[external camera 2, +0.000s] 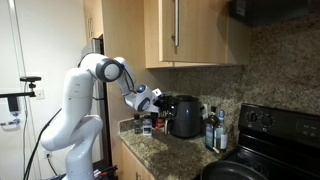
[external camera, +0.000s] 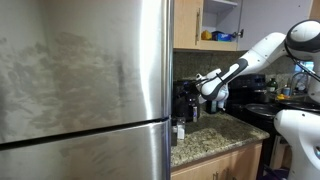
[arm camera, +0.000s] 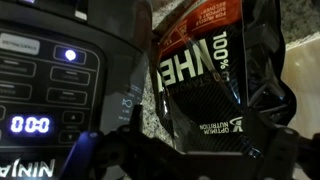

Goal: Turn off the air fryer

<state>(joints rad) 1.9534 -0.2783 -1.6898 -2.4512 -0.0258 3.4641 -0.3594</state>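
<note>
Granite counter point(external camera: 215, 135): air fryer point(external camera 2: 185, 116) stands on it, display point(arm camera: 30, 125) lit. Our gripper point(external camera 2: 155, 102) hovers just beside the fryer; its fingers are fully open. We judge this the approach step; next needs a press on the glowing button point(arm camera: 70, 55).

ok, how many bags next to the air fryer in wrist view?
1: a black whey bag beside the air fryer panel. Others may be hidden out of frame.
</note>
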